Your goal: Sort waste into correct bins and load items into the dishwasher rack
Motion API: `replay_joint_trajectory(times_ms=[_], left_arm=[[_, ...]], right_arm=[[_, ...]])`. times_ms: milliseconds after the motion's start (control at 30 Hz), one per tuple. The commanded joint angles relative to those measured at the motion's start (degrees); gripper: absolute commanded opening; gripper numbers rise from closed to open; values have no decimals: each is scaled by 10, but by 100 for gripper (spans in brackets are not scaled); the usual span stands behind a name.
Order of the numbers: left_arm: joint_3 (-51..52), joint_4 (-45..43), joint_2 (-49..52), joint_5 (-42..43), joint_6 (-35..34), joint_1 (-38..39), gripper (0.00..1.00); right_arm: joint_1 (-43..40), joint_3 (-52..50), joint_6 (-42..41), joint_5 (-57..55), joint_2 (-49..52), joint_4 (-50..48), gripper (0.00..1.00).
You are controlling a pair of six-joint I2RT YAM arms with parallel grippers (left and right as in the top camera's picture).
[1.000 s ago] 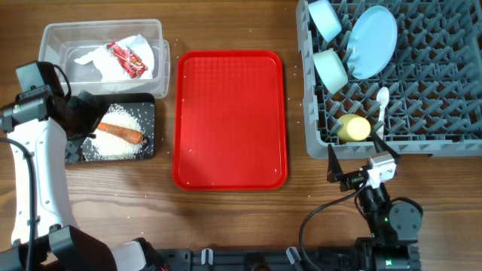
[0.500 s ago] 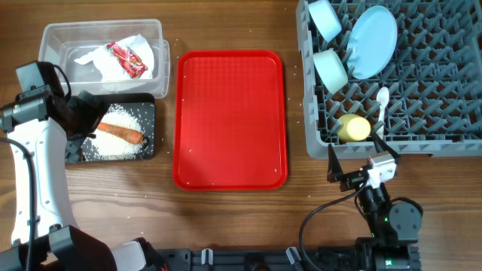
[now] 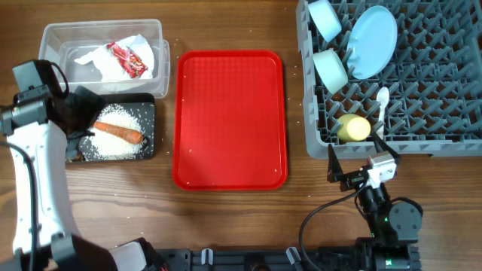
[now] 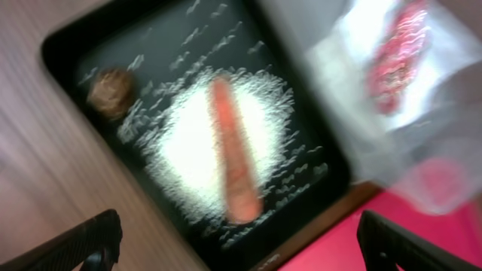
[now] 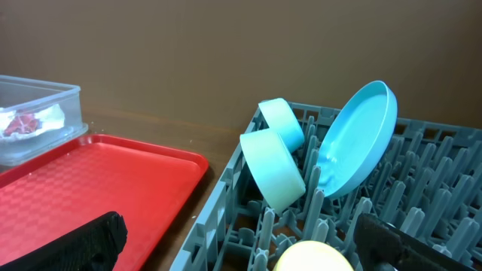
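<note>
- The left hand (image 3: 78, 126) hangs spread and empty over the left end of the black tray (image 3: 147, 102); judged from this, a careless drop or sideways pull could catch the rim and scatter the rice (image 3: 124, 117) onto the counter (image 3: 226, 218), or roll the carrot (image 3: 119, 132) off its bed of grains
- The right hand (image 3: 361, 172), also spread and holding nothing, sits just before the front wall of the dishwasher rack (image 3: 444, 143); a forward push might jolt the rack, and the plate (image 3: 374, 41), leaning on edge among the pegs, looks the likeliest thing to slip
- The wrapper (image 3: 126, 59) and napkin (image 3: 94, 56) lie in the clear tub (image 3: 53, 34); the red serving tray (image 3: 230, 120) lies bare between bins and rack
- The left wrist view, though blurred, shows a brown lump (image 4: 111, 92) in a tray corner; overhead the arm hides that corner
- The right wrist view shows both bowls, (image 5: 273, 172) and (image 5: 282, 123), tipped on their sides; only overhead shows the spoon (image 3: 382, 102) beside the yellow cup (image 3: 352, 128)
</note>
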State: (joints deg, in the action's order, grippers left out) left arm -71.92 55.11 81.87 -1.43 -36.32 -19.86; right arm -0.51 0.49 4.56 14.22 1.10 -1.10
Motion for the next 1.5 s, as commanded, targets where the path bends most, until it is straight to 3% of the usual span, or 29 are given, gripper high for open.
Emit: replay_joint_trajectory(times_ms=[0,100,200,400,533,700,1000,1167,1333,1467], left_arm=[[64,-125,-101,2,3,75,100],[189,-315,-189,3,34,138,100],[297,-431,-260,20,33,151,100],[476,-563,-401,32,43,151,100],[571,-643,-499,66,124,153,100],[633,-648,-600,66,165,153,100],[709,-646,-735,66,166,153,100],[716,-585,-801,68,166,153,100],[716,-510,-817,73,164,153,100],[716,-510,-817,72,164,153,100]], right_arm=[[3,-2,-1,-9,-9,-1,100],[3,-2,-1,-9,-9,-1,100],[3,-2,-1,-9,-9,-1,100],[3,-2,-1,-9,-9,-1,100],[3,-2,-1,-9,-9,-1,100],[3,-2,-1,-9,-9,-1,100],[3,-2,-1,-10,-9,-1,100],[3,-2,-1,-9,-9,-1,100],[3,-2,-1,-9,-9,-1,100],[3,-2,-1,-9,-9,-1,100]])
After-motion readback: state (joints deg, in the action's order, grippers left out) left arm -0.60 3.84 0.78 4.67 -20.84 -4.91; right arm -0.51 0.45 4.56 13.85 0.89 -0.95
